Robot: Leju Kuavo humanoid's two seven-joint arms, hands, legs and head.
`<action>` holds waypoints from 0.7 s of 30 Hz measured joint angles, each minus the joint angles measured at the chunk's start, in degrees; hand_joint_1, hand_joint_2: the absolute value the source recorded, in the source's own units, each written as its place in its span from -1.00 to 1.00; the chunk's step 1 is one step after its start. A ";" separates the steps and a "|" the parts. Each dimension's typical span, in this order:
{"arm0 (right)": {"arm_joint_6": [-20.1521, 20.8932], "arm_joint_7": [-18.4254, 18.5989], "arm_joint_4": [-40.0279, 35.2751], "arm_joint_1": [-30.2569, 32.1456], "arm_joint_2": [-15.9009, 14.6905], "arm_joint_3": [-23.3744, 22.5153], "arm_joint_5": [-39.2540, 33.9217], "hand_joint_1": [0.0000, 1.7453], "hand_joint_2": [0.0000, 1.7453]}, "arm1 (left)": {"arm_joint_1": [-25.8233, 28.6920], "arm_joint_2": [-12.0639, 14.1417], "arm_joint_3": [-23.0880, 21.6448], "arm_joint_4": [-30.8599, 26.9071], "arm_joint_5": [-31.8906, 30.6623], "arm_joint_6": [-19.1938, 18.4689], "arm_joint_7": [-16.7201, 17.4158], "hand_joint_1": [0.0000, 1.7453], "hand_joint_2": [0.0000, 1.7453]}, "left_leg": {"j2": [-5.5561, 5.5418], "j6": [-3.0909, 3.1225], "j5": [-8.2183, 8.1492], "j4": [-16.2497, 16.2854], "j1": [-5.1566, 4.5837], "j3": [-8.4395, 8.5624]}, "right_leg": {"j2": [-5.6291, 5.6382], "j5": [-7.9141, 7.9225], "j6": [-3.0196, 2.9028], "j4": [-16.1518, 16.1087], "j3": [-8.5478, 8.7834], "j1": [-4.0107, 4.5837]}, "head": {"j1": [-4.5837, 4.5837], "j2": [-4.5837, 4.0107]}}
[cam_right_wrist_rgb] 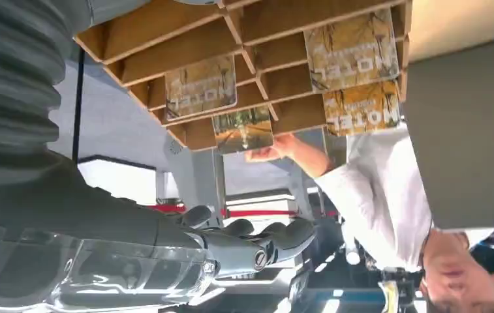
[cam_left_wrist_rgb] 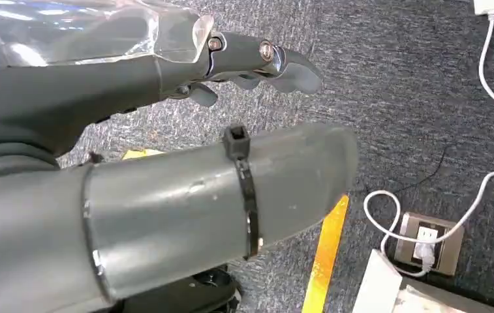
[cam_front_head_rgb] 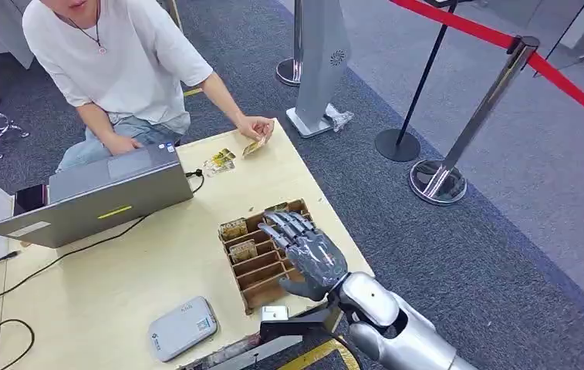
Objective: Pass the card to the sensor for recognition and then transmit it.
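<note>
Cards [cam_front_head_rgb: 234, 229] stand in the slotted wooden rack [cam_front_head_rgb: 273, 276], just beside the right hand [cam_front_head_rgb: 309, 252], whose extended, slightly spread fingers hover over it, apparently holding nothing. The left hand [cam_left_wrist_rgb: 166, 163] hangs over carpet, its fingers loosely curled, empty.

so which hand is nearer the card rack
Right. The right hand hovers open directly over the card rack on the table. The left hand hangs low over the carpet floor, away from the rack.
</note>
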 joint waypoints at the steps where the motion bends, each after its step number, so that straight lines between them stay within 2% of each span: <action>1: 0.35 0.06 -0.06 0.01 -0.13 -0.02 0.02 -1.00 1.00 | 0.00 0.00 0.00 0.00 0.00 0.00 0.00 -1.00 -1.00 | 0.00 0.00 0.00 0.00 0.00 0.00 | 0.00 0.00 0.00 0.00 0.00 0.00 | 0.00 0.00; 6: 2.41 0.57 -0.22 -0.12 -1.23 -0.04 0.44 -1.00 1.00 | 0.01 0.02 0.00 0.00 -0.15 -0.17 0.00 -1.00 -1.00 | -0.01 0.00 0.00 0.00 -0.01 -0.02 | 0.00 0.00 0.00 0.00 0.00 0.00 | 0.00 0.00; 21: 3.89 2.63 0.85 -2.48 -4.48 -0.26 2.08 -1.00 1.00 | 0.00 0.04 0.00 0.00 -0.33 -0.57 0.00 -1.00 -1.00 | 0.00 0.00 0.00 0.00 -0.01 -0.02 | 0.00 0.00 0.00 0.00 0.00 -0.01 | -0.02 0.00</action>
